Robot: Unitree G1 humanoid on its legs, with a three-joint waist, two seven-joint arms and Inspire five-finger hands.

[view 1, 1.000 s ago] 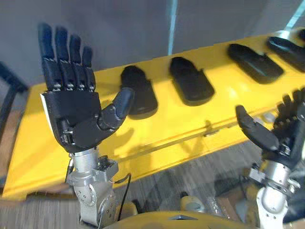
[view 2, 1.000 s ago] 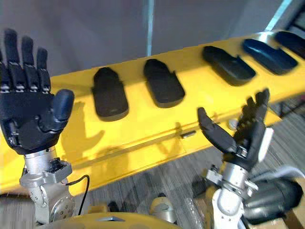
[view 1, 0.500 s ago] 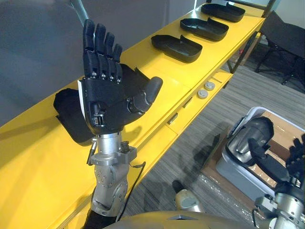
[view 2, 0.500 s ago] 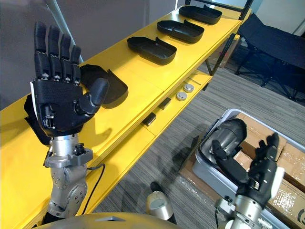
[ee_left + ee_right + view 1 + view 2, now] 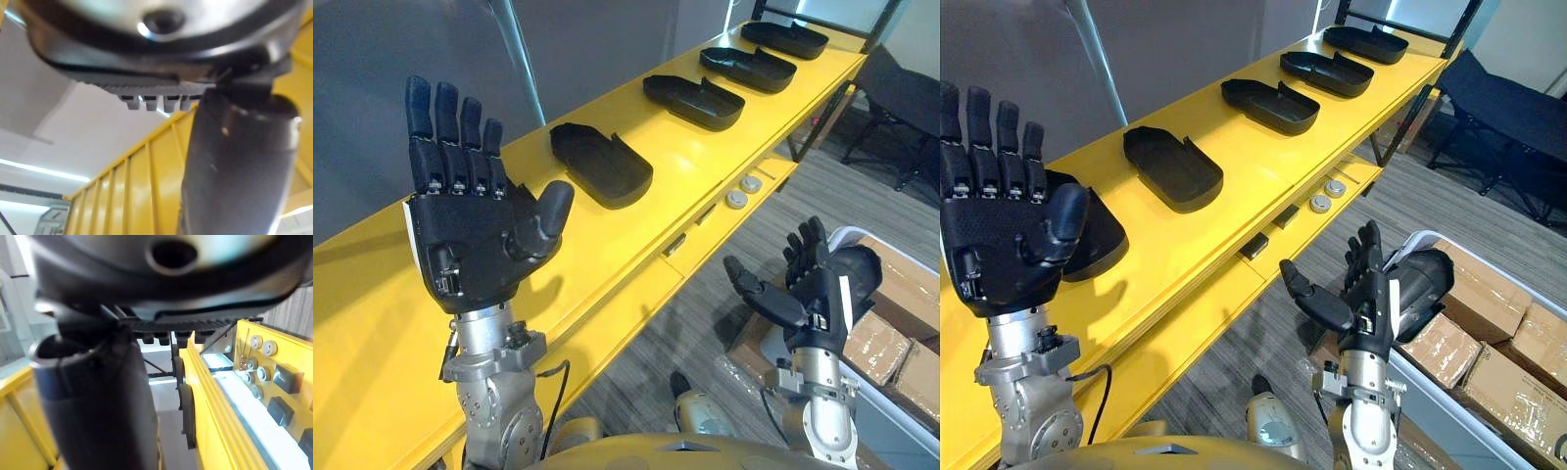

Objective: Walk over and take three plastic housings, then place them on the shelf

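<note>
Nearest you, your left hand (image 5: 475, 245) is raised with the palm facing back and the fingers straight up, thumb out, holding nothing. Your right hand (image 5: 808, 294) hangs lower over the floor, fingers spread and relaxed, also empty. Nothing is picked up yet, so the risks all lie ahead. The grey plastic bin of cardboard boxes (image 5: 1489, 411) sits just beside the right hand, and a careless swing away from the long yellow bench (image 5: 372, 294) could clip it. The nearest black plastic housing (image 5: 1097, 235) lies partly behind the raised left hand, so you could come down on it half blind and knock it along the smooth top or off the edge. The shells look thin-walled and light, so a pinch on one rim may tip or spin a housing rather than lift it. Past that one, the second housing (image 5: 602, 164) lies open side up: a shallow, elongated matt black tray with a rounded end and a low raised wall. Three more like it, the third housing (image 5: 693, 102), the fourth housing (image 5: 748, 69) and the fifth housing (image 5: 785, 39), run in a row toward the far end, each well apart from the next.
</note>
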